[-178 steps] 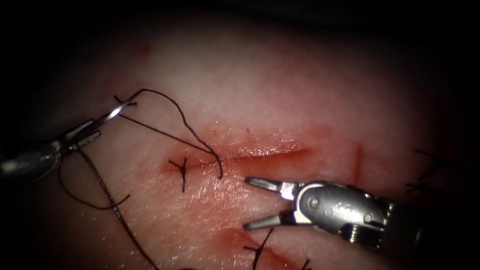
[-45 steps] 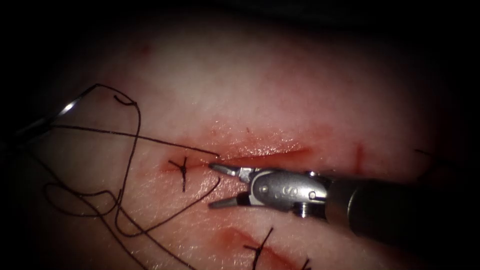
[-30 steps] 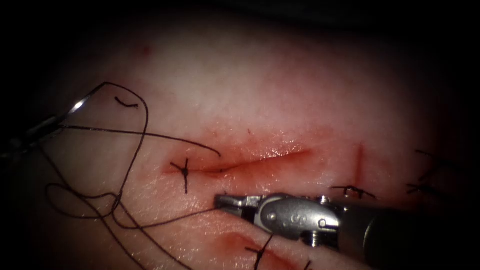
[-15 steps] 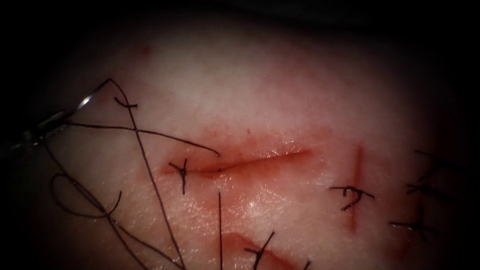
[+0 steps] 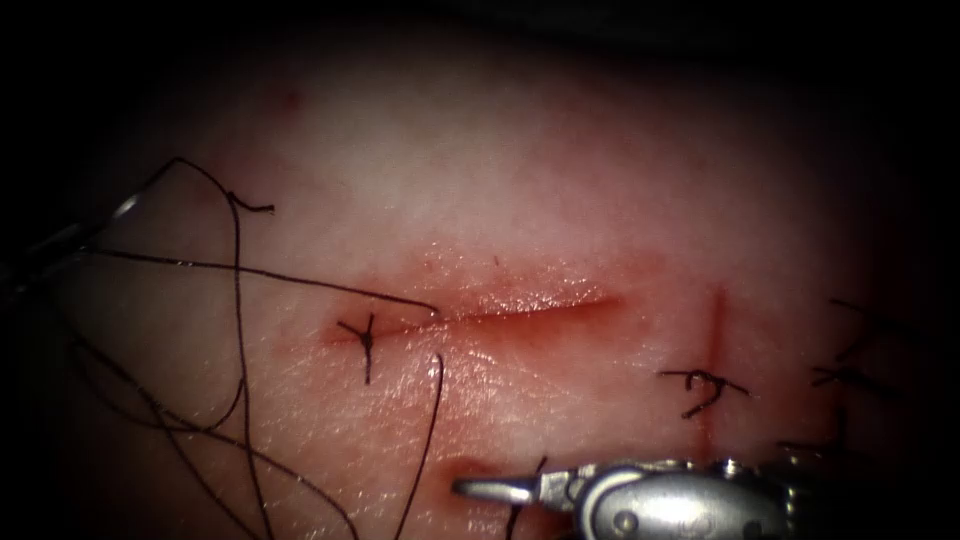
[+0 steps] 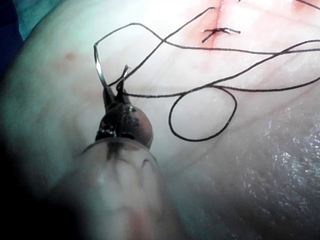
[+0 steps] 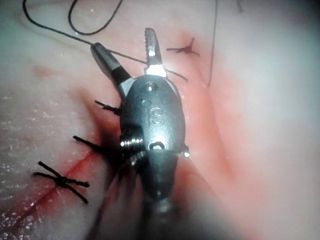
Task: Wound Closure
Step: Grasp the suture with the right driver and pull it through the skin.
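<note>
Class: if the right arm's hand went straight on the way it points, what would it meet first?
Probably the thread strand just ahead of the open, empty right hand; depth unclear.

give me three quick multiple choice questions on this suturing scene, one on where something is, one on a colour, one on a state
1. Where is the needle?
A. In the left arm's hand, out of the tissue, left of the cut
B. In the right arm's hand
C. Buried in the cut

2. What colour is the thread?
A. White
B. Black
C. Blue

3. How does the right arm's hand stand?
A. Shut on the thread
B. Shut on the needle
C. Open, holding nothing

Answers:
1 A: the left wrist view shows the curved needle gripped in that hand's shut jaws, clear of the tissue.
2 B: every strand lying over the tissue is black.
3 C: the right wrist view shows its two jaws spread with nothing between them.
</note>
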### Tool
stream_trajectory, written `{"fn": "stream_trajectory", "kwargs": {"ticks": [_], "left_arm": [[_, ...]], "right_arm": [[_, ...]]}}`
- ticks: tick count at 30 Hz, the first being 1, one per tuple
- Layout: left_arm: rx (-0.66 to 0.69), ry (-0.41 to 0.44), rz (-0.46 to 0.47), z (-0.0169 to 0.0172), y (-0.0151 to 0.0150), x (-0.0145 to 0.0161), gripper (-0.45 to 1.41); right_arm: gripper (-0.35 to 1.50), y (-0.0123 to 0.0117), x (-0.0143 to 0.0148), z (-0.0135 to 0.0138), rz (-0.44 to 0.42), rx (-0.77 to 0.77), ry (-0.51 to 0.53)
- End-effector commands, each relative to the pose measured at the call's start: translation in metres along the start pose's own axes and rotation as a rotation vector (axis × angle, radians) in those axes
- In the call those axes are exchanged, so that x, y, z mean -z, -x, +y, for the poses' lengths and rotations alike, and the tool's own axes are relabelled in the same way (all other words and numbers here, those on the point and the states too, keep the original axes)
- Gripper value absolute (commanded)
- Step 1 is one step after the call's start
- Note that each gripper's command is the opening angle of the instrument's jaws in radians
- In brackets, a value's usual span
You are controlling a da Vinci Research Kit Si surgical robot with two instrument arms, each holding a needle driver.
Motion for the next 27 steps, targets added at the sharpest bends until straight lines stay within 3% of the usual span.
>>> {"fn": "stream_trajectory", "kwargs": {"ticks": [1,7,10,18,20,21,23,27], "left_arm": [[-0.004,-0.002,-0.005,-0.0002,0.0002,-0.0008,-0.45],[0.018,-0.034,-0.004,-0.0012,0.0009,-0.0003,-0.45],[0.02,-0.038,-0.006,-0.001,0.0007,-0.0005,-0.45],[0.022,-0.04,-0.006,-0.0006,0.0004,-0.0008,-0.45],[0.022,-0.041,-0.006,-0.0006,0.0004,-0.0008,-0.45],[0.022,-0.041,-0.007,-0.0006,0.0004,-0.0008,-0.45],[0.022,-0.041,-0.006,-0.0006,0.0004,-0.0008,-0.45],[0.022,-0.039,-0.004,-0.0006,0.0004,-0.0009,-0.45]], "right_arm": [[1.48,0.0022,-0.0008,0.0018,-0.005,0.011,0.008],[1.45,0.007,-0.0025,0.0046,-0.052,0.078,0.075],[1.43,0.0098,-0.0044,0.0048,-0.102,0.138,0.064],[1.31,0.0127,-0.0075,0.0042,-0.149,0.177,0.063],[1.04,0.0129,-0.0075,0.0042,-0.18,0.179,0.086],[0.71,0.0129,-0.0075,0.0042,-0.211,0.179,0.109],[-0.3,0.0129,-0.0073,0.0042,-0.242,0.176,0.105],[-0.35,0.012,-0.0063,0.0036,-0.295,0.115,0.155]]}}
